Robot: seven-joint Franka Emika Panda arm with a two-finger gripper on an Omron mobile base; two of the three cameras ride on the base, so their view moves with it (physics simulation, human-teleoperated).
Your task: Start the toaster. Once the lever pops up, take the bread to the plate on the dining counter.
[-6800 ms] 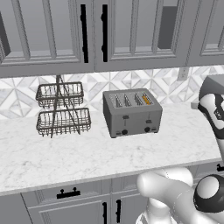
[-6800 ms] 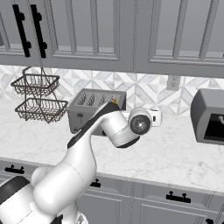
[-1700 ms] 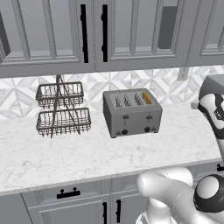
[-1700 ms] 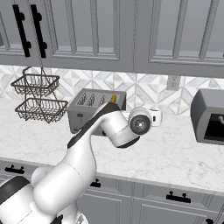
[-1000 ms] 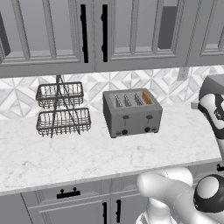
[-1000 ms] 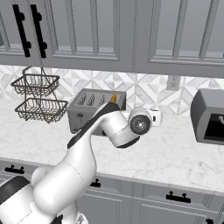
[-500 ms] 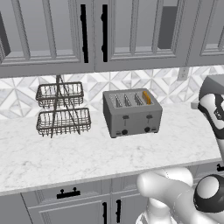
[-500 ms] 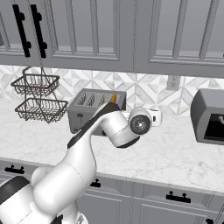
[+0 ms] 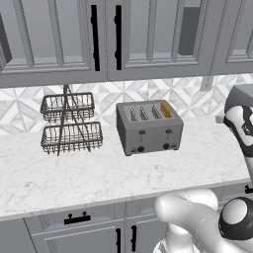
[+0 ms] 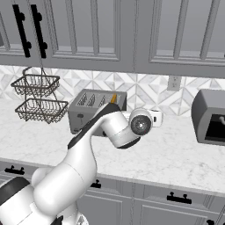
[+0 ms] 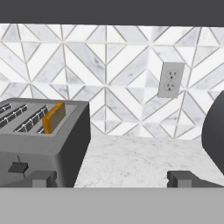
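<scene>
Bread sits upright in the toaster's rightmost slot, levers up now that it has run; gripper wide, holding nothing, hovering right of the toaster ahead of taking out the bread.

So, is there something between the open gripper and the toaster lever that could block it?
Nothing visible does. The gripper is open, the toaster sits just to its left on the counter, and the lever on its front is uncovered.
</scene>
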